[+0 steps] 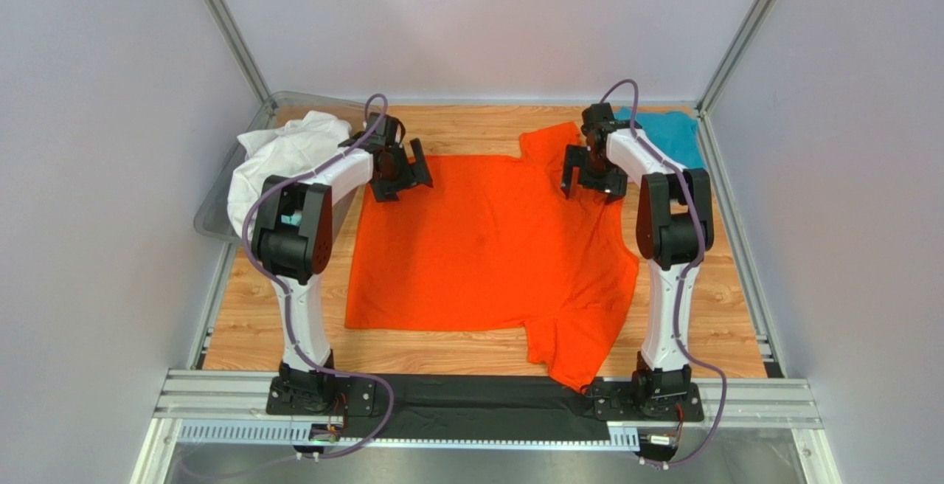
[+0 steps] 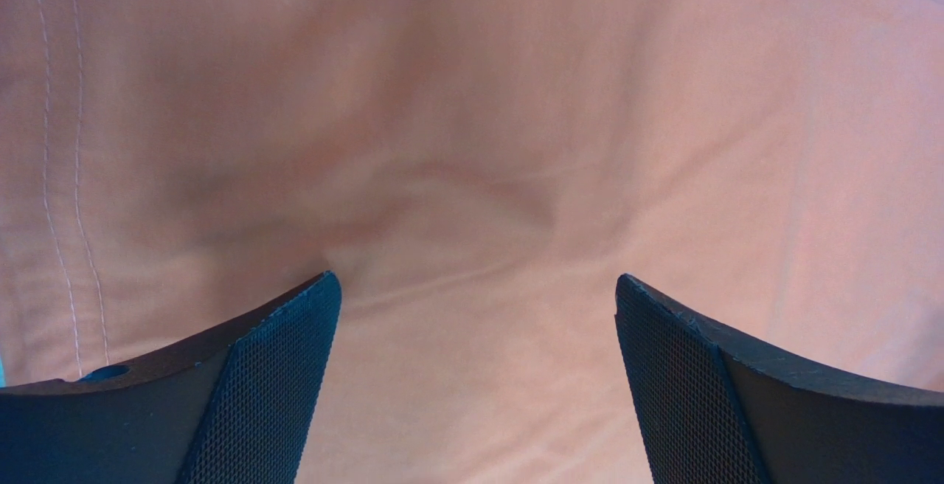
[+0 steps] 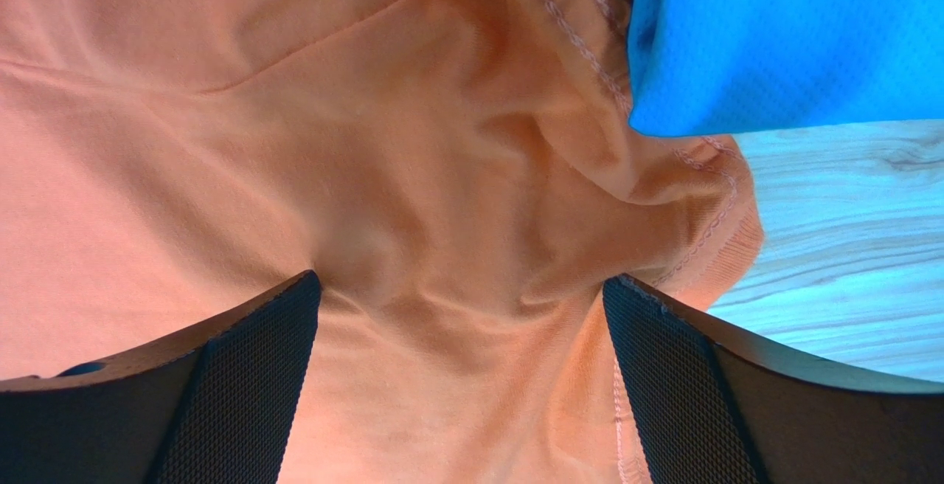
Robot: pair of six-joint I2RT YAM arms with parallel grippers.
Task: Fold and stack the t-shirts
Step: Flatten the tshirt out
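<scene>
The bright orange t-shirt (image 1: 488,246) lies spread flat on the wooden table, one sleeve at the far right and one at the near right. My left gripper (image 1: 401,177) is open over the shirt's far left corner; orange cloth (image 2: 476,174) fills the gap between its fingers (image 2: 277,373). My right gripper (image 1: 585,180) is open over the far right sleeve, with bunched orange cloth (image 3: 443,207) between its fingers (image 3: 665,384). A teal t-shirt (image 1: 670,135) lies at the far right corner and also shows in the right wrist view (image 3: 776,30). A white t-shirt (image 1: 283,152) lies at the far left.
A clear plastic bin (image 1: 222,202) holds the white cloth at the far left edge. Metal frame posts and grey walls surround the wooden table (image 1: 266,324). A black strip (image 1: 476,401) runs between the arm bases at the near edge.
</scene>
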